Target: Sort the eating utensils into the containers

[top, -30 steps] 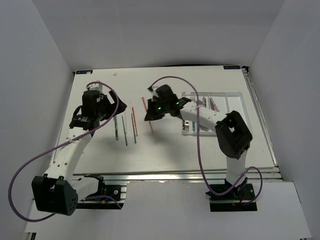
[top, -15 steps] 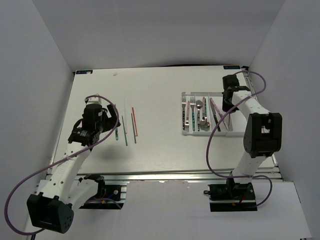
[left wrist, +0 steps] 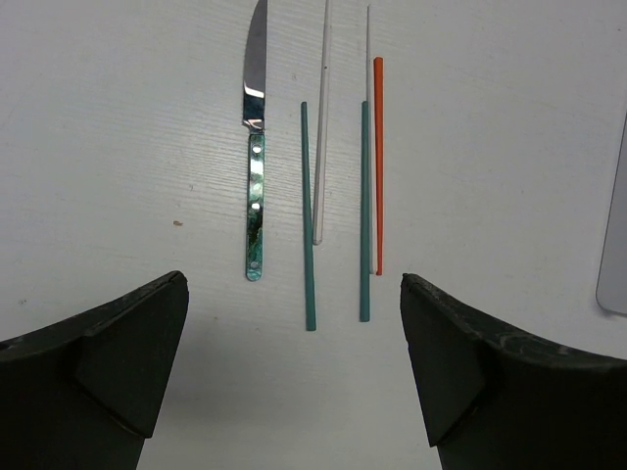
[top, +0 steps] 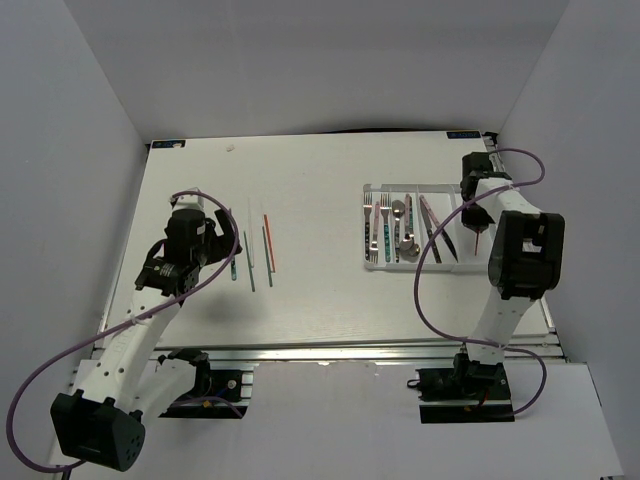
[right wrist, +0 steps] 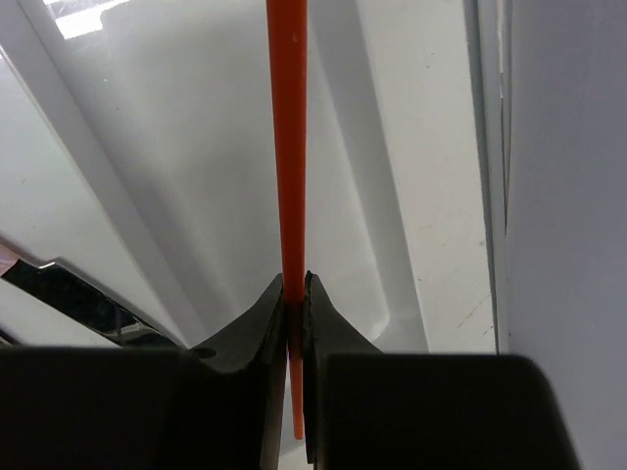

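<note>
My right gripper [right wrist: 295, 284] is shut on a red chopstick [right wrist: 292, 147] and holds it over the right end of the white tray [right wrist: 196, 176]. In the top view this gripper [top: 477, 213] is at the tray's right side and the chopstick's red tip [top: 481, 239] pokes out below it. The tray [top: 400, 266] holds forks [top: 370, 228], spoons [top: 402, 225] and knives [top: 435, 230] in separate compartments. My left gripper [left wrist: 294, 286] is open and empty, just short of a teal-handled knife [left wrist: 255, 206], two teal chopsticks [left wrist: 308, 215], a white chopstick [left wrist: 320, 127] and a red chopstick [left wrist: 378, 166].
The loose utensils lie side by side left of the table's middle [top: 255, 255]. White walls enclose the table on three sides. The table's right edge rail [top: 520, 230] runs close beside the right arm. Purple cables loop off both arms.
My right arm swung from the table's middle to the tray's right end with the red chopstick in it. My left gripper drew back slightly toward the near side.
</note>
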